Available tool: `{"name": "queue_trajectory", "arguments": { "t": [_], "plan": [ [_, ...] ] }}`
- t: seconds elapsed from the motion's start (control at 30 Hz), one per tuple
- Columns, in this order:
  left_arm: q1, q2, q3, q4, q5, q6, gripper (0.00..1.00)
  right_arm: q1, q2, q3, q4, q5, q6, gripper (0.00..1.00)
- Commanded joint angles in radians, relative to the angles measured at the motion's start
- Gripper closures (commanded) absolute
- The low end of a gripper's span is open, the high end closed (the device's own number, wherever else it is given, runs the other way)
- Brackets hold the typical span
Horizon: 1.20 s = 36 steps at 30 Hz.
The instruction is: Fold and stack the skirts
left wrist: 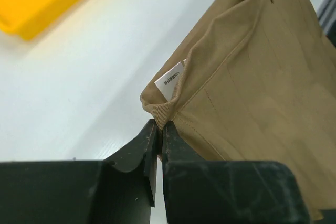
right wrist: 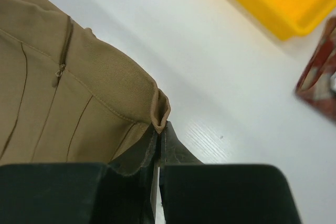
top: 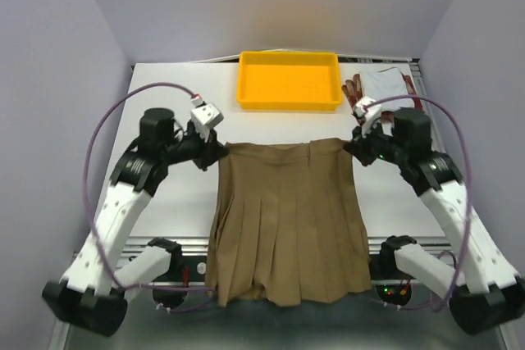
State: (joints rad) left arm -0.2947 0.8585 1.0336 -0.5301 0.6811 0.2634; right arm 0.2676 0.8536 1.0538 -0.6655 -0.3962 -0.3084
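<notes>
Top external view showed the white table [top: 184, 202] with the tan-brown pleated skirt [top: 285, 219] held up over its middle, waistband toward the far side and hem hanging over the near edge between the arm bases. Behind it, apart from the waistband, sat the yellow tray [top: 289, 79]. To the right of the tray, at the far right corner, lay the white skirt [top: 385, 81] on top of the red-and-beige checked skirt [top: 353, 92], whose edges showed on both sides.

Each arm reached in to one end of the waistband. The left gripper [top: 215, 152] was at the left corner; in the left wrist view its jaws were pinched tight on a bunched fold of the waistband corner [left wrist: 159, 125], lifting it well off the table. The right gripper [top: 358, 152] was clenched the same way on the right corner [right wrist: 159, 127].

A small white label [left wrist: 170, 80] stood just inside the waistband near the left grip. A closed zipper [right wrist: 63, 51] ran down the cloth left of the right grip.
</notes>
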Motion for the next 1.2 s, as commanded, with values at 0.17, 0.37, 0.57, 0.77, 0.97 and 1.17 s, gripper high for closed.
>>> {"name": "queue_trajectory", "arguments": {
  "t": [0.17,0.37,0.57,0.77,0.97,1.17],
  "plan": [
    [0.043,0.474,0.022,0.317,-0.294,0.023,1.00,-0.019,0.427,-0.101,0.498,0.302,-0.136,0.99],
    [0.150,0.813,0.212,0.361,-0.267,-0.042,0.99,-0.019,0.718,0.035,0.644,0.364,-0.156,0.99],
    [0.177,0.886,0.304,0.395,-0.175,-0.033,0.56,-0.019,0.837,0.147,0.653,0.433,-0.130,0.44],
    [0.174,0.762,0.313,0.286,-0.276,0.017,0.38,-0.019,0.777,0.179,0.540,0.343,-0.162,0.24],
    [0.161,0.608,0.163,0.208,-0.248,-0.051,0.38,-0.010,0.788,0.222,0.282,0.065,-0.260,0.42],
    [0.073,0.614,0.060,0.205,-0.264,-0.131,0.49,0.044,0.909,0.239,0.141,0.022,-0.320,0.54]
  ]
}}
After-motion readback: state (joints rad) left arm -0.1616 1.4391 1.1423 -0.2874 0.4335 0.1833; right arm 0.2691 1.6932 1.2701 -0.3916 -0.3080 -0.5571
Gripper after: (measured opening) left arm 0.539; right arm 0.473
